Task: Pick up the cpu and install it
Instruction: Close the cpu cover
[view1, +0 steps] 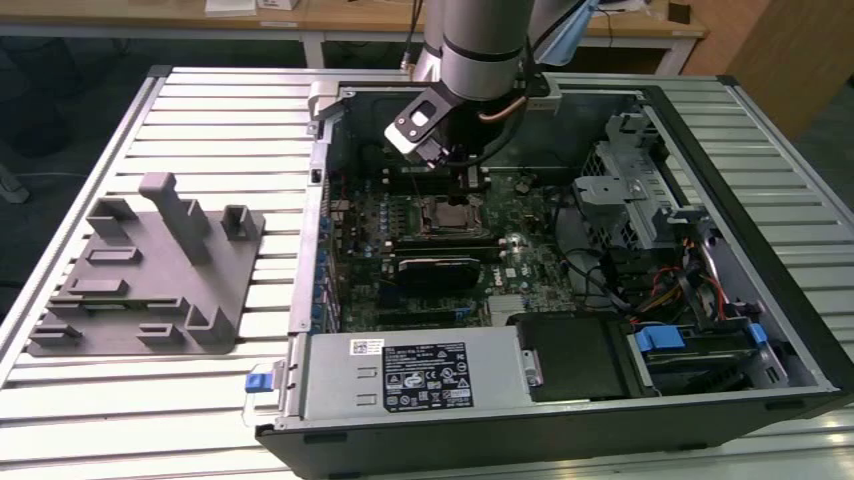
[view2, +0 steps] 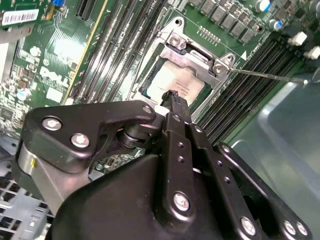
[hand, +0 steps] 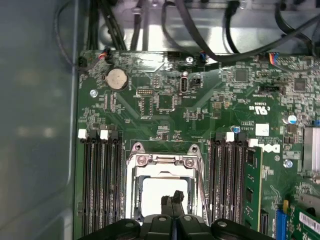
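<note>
The cpu lies flat within the socket frame on the motherboard, inside the open computer case. The gripper hangs directly over it, fingers drawn together with nothing between them; contact cannot be determined. The gripper hides part of the cpu. The power supply bears printed labels.

One robot arm carries one gripper with two fingers. One open computer case holds one motherboard, one socket with one cpu, one round battery, two banks of memory slots and one power supply. One grey tray lies at the exterior view's left.
</note>
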